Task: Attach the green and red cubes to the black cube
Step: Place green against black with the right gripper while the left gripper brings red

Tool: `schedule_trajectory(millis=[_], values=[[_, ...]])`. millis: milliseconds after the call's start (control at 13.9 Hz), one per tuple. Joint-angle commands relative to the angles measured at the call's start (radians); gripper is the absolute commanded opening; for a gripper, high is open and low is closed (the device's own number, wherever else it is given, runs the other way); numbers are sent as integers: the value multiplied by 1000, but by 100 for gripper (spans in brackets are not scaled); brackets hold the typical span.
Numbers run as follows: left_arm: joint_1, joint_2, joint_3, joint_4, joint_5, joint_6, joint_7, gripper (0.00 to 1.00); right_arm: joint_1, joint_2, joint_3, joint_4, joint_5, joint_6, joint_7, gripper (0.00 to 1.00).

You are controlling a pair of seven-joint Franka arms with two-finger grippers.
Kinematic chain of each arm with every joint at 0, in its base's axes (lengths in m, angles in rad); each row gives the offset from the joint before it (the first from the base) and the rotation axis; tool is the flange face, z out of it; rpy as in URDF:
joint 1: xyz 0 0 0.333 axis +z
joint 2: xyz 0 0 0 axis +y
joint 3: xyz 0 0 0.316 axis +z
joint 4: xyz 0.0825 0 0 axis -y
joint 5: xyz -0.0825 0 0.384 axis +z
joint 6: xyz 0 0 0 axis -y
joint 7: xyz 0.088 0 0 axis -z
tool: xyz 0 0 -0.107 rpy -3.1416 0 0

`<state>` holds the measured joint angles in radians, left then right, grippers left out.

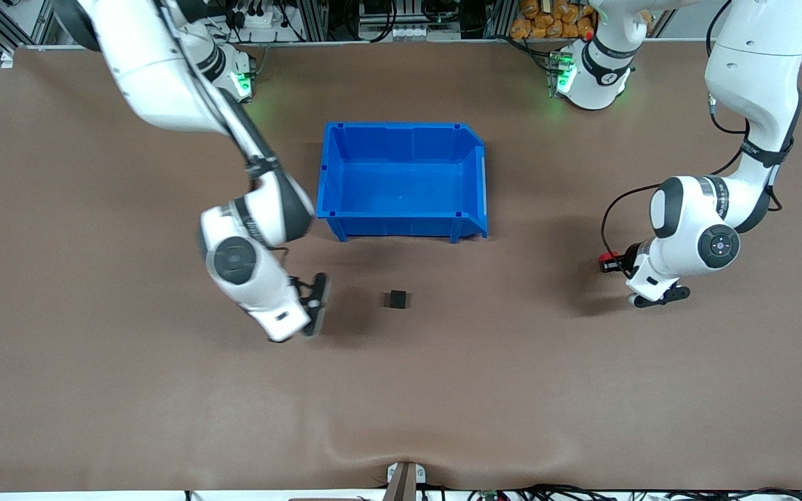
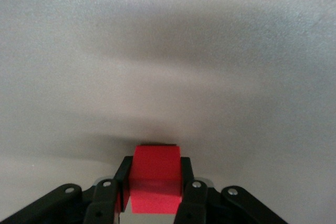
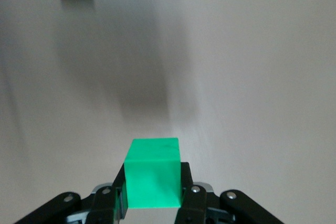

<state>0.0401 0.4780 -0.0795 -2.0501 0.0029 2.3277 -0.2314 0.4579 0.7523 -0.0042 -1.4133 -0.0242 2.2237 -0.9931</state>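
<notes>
I note both arms have glossy white shells with dark grey to black joint bands. The right arm [image 1: 248,229] has a round dark grey cap on its wrist joint; the left arm [image 1: 714,216] has a matching black cap with a small coloured dot at its centre. A thin black cable loops along the left arm. Green lamps glow at both bases. Both sets of fingers [image 2: 191,203] [image 3: 191,203] are matte black, linkage-style, with small silver screws.

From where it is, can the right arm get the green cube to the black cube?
Probably yes: the right gripper holds the small green cube, and only bare brown table separates it from the small matte black cube.
</notes>
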Motion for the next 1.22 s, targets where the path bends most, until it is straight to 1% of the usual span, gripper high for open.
schedule_trajectory(millis=[0,144,288,432,504,648,864,1080,1152], values=[[7,-10,-3,19,-11,-1,-14,0,47,71,-8,105,-8,-27,-32,0],[27,-27,-5,39,-14,-11,-40,0,84,108,-7,129,-8,-29,-33,0],[21,-27,-6,53,-15,-37,-130,0,97,116,-5,126,1,-35,-32,0],[23,-29,-17,65,-21,-42,-181,0,113,116,4,125,64,-96,-7,0],[18,-29,-25,70,-44,-42,-196,0,126,117,4,123,90,-102,37,0],[17,-24,-42,91,-73,-44,-249,0,143,130,4,123,92,-102,121,0],[12,-21,-69,111,-81,-44,-351,0,148,147,4,138,90,-90,133,0],[-6,19,-92,171,-89,-44,-538,0,148,205,4,226,90,-93,134,0],[-18,27,-94,180,-87,-44,-578,0,150,216,4,235,92,-92,134,0]])
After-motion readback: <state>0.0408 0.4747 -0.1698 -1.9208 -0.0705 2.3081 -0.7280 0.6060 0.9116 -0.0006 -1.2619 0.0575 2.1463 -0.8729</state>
